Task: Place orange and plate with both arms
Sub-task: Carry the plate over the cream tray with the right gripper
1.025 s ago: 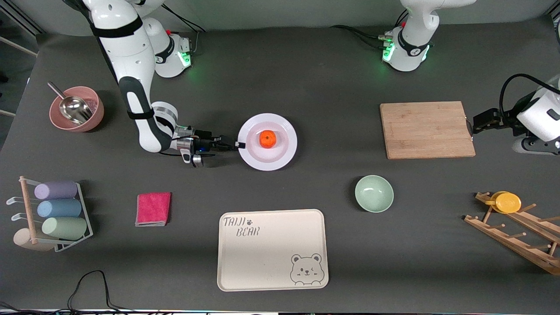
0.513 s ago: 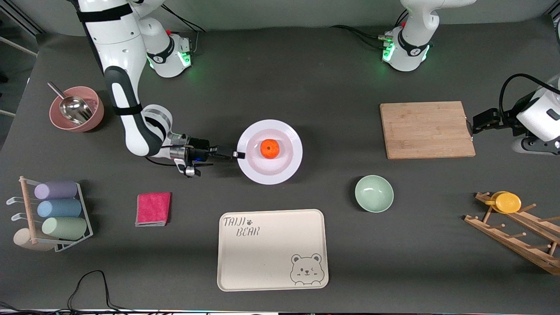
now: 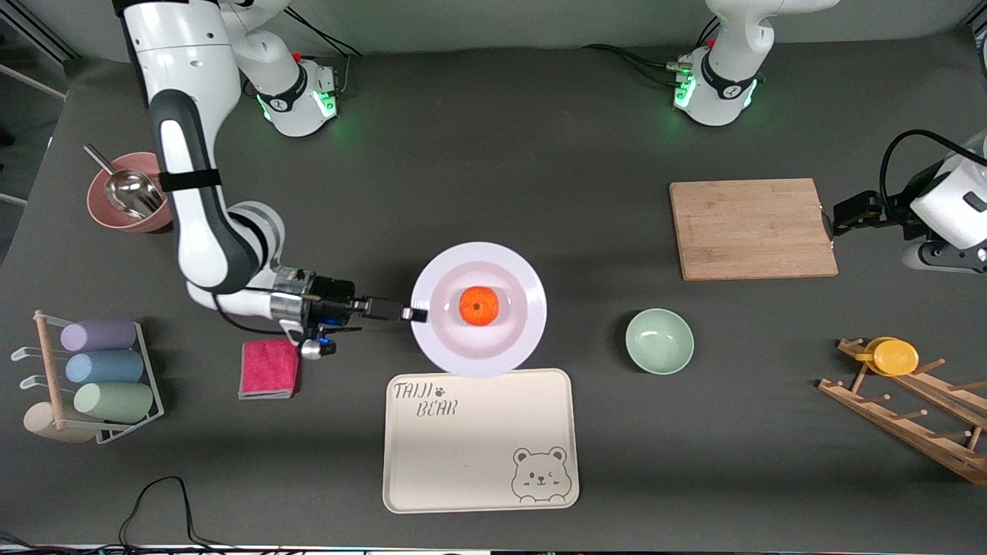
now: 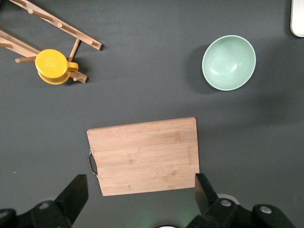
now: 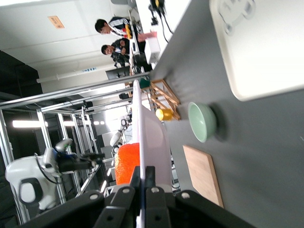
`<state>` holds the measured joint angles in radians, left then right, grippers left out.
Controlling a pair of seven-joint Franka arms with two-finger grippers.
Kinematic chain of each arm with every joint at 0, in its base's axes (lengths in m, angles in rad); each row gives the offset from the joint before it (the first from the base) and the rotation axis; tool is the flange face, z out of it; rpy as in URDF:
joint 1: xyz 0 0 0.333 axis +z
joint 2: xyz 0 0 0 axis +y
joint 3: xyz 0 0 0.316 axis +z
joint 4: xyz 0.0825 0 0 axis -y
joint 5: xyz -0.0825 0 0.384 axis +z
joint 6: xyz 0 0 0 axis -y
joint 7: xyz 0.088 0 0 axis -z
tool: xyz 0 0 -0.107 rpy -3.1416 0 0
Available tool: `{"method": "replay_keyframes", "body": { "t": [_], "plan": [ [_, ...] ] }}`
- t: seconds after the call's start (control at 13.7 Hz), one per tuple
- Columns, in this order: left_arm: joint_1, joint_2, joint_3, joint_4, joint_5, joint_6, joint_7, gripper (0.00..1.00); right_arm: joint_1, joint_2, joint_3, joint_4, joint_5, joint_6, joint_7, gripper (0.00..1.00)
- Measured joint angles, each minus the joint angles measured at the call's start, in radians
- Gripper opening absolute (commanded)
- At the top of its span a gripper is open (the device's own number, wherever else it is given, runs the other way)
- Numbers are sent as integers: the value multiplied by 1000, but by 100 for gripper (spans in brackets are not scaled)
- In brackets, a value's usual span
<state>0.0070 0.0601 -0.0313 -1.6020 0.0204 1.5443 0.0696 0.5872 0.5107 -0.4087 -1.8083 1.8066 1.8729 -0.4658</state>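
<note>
Right gripper [image 3: 415, 314] holds plate [image 3: 505, 351] above bear tray [image 3: 478, 462], green bowl [image 3: 659, 341] beside

Dark grey table [image 3: 540, 139]; metal frames [image 5: 71, 102] under bright ceiling lights.

Right gripper [image 3: 412, 314] jaws clamped, arm extended; left gripper [image 4: 140, 192] jaws spread.

Light: even, bright, from overhead.
Shadows: soft, short, beside the bowl [image 3: 659, 341] and under the plate [image 3: 479, 310].
Glare: ceiling lamps blown out in the right wrist view.
Focus: front view sharp; the plate's edge blurs close to the right wrist camera.
</note>
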Motion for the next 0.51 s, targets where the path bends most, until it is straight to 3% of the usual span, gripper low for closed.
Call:
{"method": "replay_keyframes", "body": {
  "t": [0.22,0.51],
  "plan": [
    [0,0,0,0,0,-2,0,100,-49,110,-2,189,-6,1,83,0],
    [0,0,0,0,-1,-4,0,100,-109,335,-1,481,-4,1,166,0]
  ]
}}
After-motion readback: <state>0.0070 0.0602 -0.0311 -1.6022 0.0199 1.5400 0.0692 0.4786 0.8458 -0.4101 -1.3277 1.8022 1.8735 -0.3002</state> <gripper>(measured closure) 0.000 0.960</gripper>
